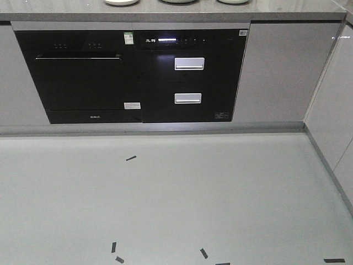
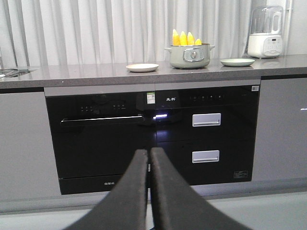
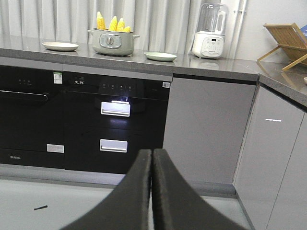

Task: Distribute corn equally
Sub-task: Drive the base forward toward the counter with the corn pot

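Observation:
Several yellow corn cobs stand upright in a grey-green pot on the counter; the right wrist view shows the same corn in the pot. An empty pale plate lies left of the pot and another plate right of it. My left gripper is shut with nothing in it, in front of the black oven, a little above counter height. My right gripper is also shut and empty, a little above counter height before the cabinets.
Black built-in appliances with two silver drawer handles fill the cabinet front. A white blender stands right of the plates, and a wooden rack sits on the side counter. Dark tape marks dot the grey floor.

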